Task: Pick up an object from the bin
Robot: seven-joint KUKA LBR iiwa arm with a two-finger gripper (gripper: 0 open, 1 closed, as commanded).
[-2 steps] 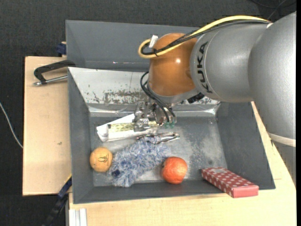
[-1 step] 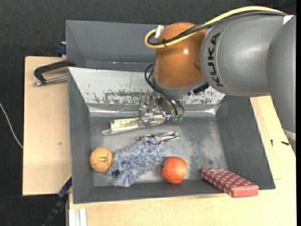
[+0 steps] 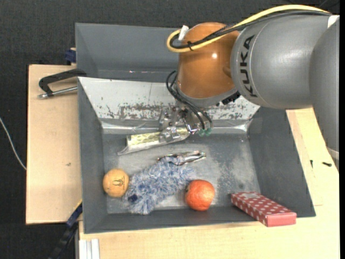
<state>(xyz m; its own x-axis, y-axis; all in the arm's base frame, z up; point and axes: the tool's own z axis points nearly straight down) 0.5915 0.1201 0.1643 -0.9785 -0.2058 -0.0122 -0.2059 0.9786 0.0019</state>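
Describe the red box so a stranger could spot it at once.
Start at the grey bin and go to its corner at the view's lower right. There lies a flat red box with white dots, right of the orange ball. Nothing else there is boxy or dotted.

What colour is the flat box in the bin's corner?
Red with small white dots; the box shows best in the camera view.

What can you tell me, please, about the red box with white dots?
The red rectangular box with white dots looks like closed cardboard. It lies on a broad face in the front right corner of the grey metal bin, turned diagonally, one end by the front wall. The round orange fruit lies left of it, apart; nothing rests on it.
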